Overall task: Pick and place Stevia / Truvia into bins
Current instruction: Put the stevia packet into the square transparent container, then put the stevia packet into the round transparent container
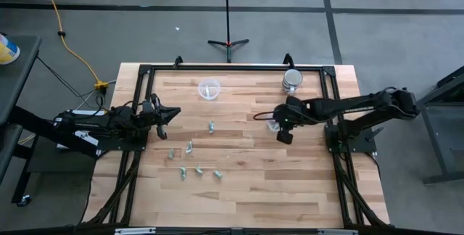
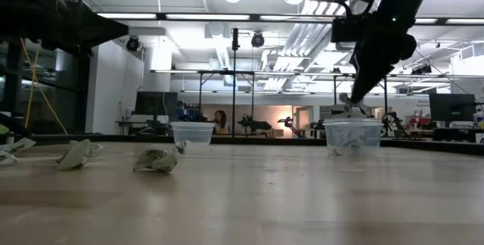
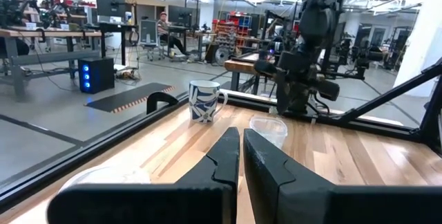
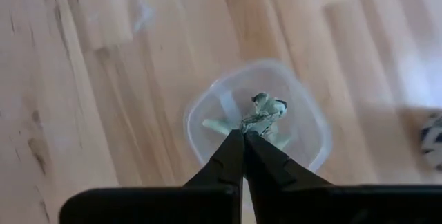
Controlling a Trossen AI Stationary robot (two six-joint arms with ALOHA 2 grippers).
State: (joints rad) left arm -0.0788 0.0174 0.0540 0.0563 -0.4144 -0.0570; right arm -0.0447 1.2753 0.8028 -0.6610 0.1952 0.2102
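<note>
Right tool [image 4: 243,134] pinches a Stevia packet [image 4: 265,111] directly over the right cup [image 4: 207,110]; left tool [image 3: 241,137] narrow, idle at left tabletop [image 1: 290,184] edge; loose packets [image 1: 190,148] mid-tabletop.

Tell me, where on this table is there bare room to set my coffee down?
The near strip of table, below the scattered packets, is bare. So is the middle between the two cups. Crowded: around the packets and under the right pincer.
</note>
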